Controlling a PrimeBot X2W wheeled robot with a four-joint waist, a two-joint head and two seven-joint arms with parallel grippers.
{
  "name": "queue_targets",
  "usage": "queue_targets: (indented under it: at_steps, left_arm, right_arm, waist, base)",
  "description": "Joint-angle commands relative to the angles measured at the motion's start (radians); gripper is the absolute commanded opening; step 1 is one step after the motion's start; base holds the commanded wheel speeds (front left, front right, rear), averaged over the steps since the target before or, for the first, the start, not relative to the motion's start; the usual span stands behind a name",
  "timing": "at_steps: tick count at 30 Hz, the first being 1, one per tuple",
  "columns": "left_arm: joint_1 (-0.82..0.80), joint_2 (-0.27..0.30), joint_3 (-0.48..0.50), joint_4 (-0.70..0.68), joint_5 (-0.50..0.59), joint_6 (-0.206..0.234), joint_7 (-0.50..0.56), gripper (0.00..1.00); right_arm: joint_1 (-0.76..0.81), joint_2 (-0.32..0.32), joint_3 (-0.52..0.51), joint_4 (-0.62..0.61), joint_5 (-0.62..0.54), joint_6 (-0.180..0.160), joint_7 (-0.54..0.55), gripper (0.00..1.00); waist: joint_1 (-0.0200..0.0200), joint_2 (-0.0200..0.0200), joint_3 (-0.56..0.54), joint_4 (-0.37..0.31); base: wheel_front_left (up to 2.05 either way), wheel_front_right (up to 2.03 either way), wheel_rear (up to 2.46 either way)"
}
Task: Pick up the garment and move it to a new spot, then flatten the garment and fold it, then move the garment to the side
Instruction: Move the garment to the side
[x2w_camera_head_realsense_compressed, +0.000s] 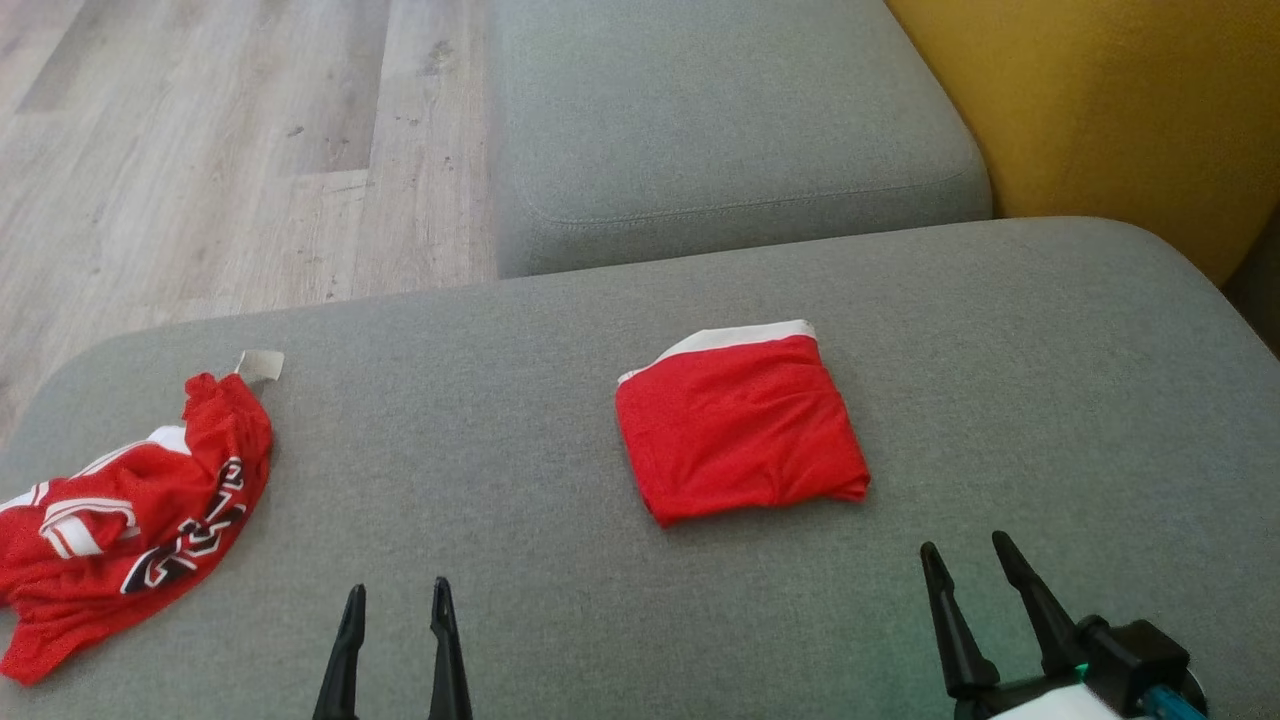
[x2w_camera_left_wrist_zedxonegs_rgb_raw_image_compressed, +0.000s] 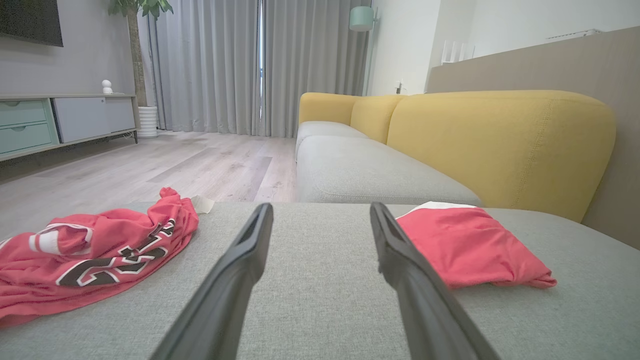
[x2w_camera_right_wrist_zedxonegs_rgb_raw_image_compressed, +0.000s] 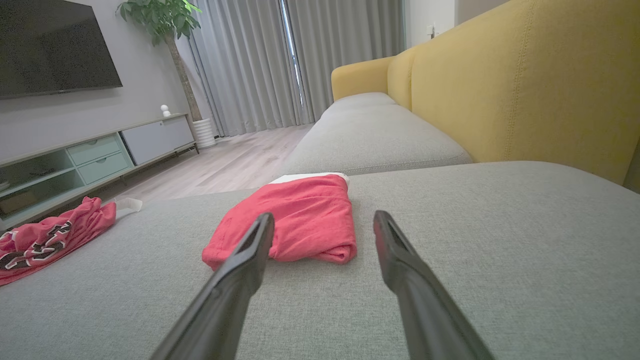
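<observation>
**Head view, looking down on the sofa seat.** The folded red garment (x2w_camera_head_realsense_compressed: 740, 425) is lying flat near the middle of the grey seat cushion (x2w_camera_head_realsense_compressed: 480, 420) as a compact, roughly square packet. A white band is running along its 12 o'clock edge.

The left gripper (x2w_camera_head_realsense_compressed: 398, 588) is showing at 7 o'clock of the view. Its two dark fingers are standing apart and holding nothing. The garment is lying at about 2 o'clock from it, well apart.

The right gripper (x2w_camera_head_realsense_compressed: 965, 545) is showing at 5 o'clock of the view, its fingers likewise spread and gripping nothing. The garment is lying at about 11 o'clock from it, near but not touching.

A crumpled red jersey (x2w_camera_head_realsense_compressed: 130, 510), with dark white-outlined lettering and white trim, is resting at 8 o'clock by the edge of the same cushion, well apart from the folded garment. A small white tag (x2w_camera_head_realsense_compressed: 262, 365) is projecting from its 1 o'clock end.

A second grey cushion (x2w_camera_head_realsense_compressed: 720, 130) is adjoining at 12 o'clock. A yellow backrest (x2w_camera_head_realsense_compressed: 1100, 100) is rising at 2 o'clock, and a pale wooden floor (x2w_camera_head_realsense_compressed: 200, 150) is showing at 10 o'clock.

**Right wrist view.** The garment (x2w_camera_right_wrist_zedxonegs_rgb_raw_image_compressed: 300, 220) is lying just beyond the fingertips toward 11 o'clock, with one finger partly covering its near edge.

**Left wrist view.** The garment (x2w_camera_left_wrist_zedxonegs_rgb_raw_image_compressed: 465, 245) is lying at 2 o'clock past the spread fingers (x2w_camera_left_wrist_zedxonegs_rgb_raw_image_compressed: 235, 280), and the jersey (x2w_camera_left_wrist_zedxonegs_rgb_raw_image_compressed: 100, 250) is lying at 9 o'clock.
</observation>
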Motion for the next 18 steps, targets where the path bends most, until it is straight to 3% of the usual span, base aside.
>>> queue_targets:
  at_steps: [1, 18]
  left_arm:
    - [-0.033, -0.004, 0.032, -0.027, 0.011, -0.001, -0.005, 1.00]
    - [-0.036, -0.004, 0.034, -0.008, 0.014, -0.004, -0.005, 1.00]
  right_arm:
    - [-0.036, -0.013, 0.020, -0.026, 0.005, -0.001, -0.011, 1.00]
    - [-0.042, -0.013, 0.012, -0.024, 0.013, -0.001, -0.011, 1.00]
  waist:
    - [0.0000, 0.0000, 0.000, 0.002]
    - [0.0000, 0.0000, 0.016, 0.011]
  base:
    - [0.00, 0.00, 0.00]
    - [0.00, 0.00, 0.00]
